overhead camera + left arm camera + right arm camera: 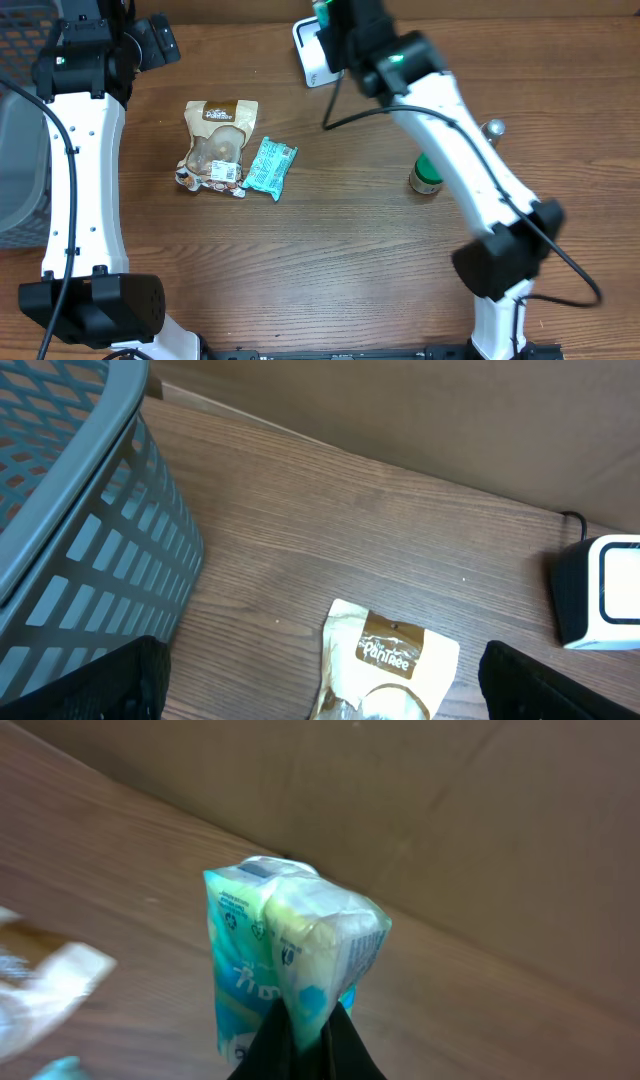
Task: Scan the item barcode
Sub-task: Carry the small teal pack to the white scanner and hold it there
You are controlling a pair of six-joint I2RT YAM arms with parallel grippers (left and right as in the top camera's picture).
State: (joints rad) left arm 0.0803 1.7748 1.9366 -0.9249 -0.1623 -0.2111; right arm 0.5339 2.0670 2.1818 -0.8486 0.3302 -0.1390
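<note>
As the right pincer (305, 1042) is clamped on one end of the soft teal packet (290, 950), the packet sits right at the white scanner (308, 52), so the presenting step looks to be in hand. No barcode is legible on the faces shown. The next move probably calls for turning the wrist until the code meets the scanner's window. Left of the scanner on the worktop (350, 250) lie 2 more packs, a brown pouch (215, 140) and a teal wrapper (270, 165). Farthest left, the left pincer (320, 685) hovers with fingers wide apart, empty, beside the grey basket (90, 540).
</note>
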